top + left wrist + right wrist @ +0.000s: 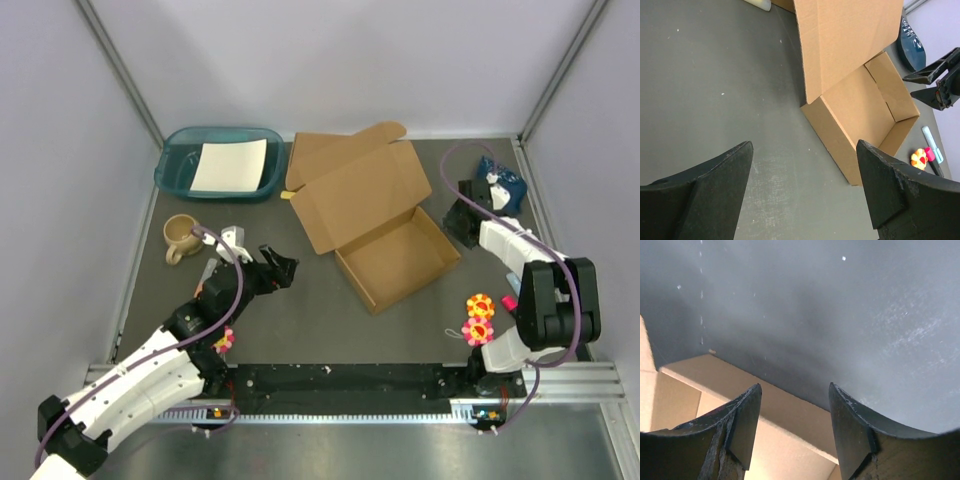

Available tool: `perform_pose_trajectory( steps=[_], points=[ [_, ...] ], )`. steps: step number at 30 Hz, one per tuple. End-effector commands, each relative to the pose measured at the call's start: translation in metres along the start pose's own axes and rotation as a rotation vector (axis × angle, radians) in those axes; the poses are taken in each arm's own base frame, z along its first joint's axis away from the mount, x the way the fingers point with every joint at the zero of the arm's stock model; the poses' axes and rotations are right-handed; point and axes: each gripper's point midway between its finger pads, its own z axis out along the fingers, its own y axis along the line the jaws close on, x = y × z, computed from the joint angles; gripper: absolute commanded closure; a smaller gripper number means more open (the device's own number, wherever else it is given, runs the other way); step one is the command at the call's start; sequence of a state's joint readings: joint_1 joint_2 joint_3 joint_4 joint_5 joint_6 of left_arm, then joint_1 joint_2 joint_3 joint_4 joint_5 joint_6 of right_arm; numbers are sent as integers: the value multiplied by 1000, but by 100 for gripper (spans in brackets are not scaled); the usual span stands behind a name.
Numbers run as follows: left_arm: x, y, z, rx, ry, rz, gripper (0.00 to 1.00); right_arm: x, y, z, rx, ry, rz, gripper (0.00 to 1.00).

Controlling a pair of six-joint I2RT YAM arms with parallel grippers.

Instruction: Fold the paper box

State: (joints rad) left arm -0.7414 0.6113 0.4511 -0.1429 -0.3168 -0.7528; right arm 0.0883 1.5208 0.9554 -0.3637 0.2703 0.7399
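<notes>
Top view of a dark grey table with two robot arms mounted at its six o'clock edge. The brown cardboard paper box (398, 260) sits just right of centre: its shallow tray is already formed with four walls standing, and its lid lies open, leaning back toward eleven o'clock with its side flaps spread. The step in hand appears to be closing the lid. The next move likely calls for one gripper to steady the tray while the other swings the lid over and tucks its flaps inside the walls. The left gripper (281, 266), at eight o'clock from the box and well apart from it, points toward the tray with its jaws spread wide, holding nothing. The right gripper (455, 222) hovers at three o'clock, just beside the tray's right wall. Its wrist view shows the jaws partly apart, with the cardboard edge below them and nothing pinched between; whether a fingertip touches the wall cannot be told.
</notes>
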Motion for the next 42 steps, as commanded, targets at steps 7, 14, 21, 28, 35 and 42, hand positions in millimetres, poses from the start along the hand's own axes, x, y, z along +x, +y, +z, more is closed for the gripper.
perform_pose_trajectory(
  steps=[7,14,21,28,35,42],
  points=[
    [3,2,4,8,-13,6,10,82,29,-18,-151,125,6,43],
    [-4,6,-2,-6,-38,16,10,66,22,-51,-123,40,-9,38],
    [-13,-4,-1,33,-75,21,10,-19,-72,-88,128,-108,34,32],
    [-6,-18,2,98,-33,13,10,-2,-164,-82,304,14,195,30],
    [10,-29,-2,172,44,-10,11,20,-191,-83,376,80,273,28],
    [7,-31,-4,188,32,-10,10,36,-223,-83,515,95,475,17]
  ],
)
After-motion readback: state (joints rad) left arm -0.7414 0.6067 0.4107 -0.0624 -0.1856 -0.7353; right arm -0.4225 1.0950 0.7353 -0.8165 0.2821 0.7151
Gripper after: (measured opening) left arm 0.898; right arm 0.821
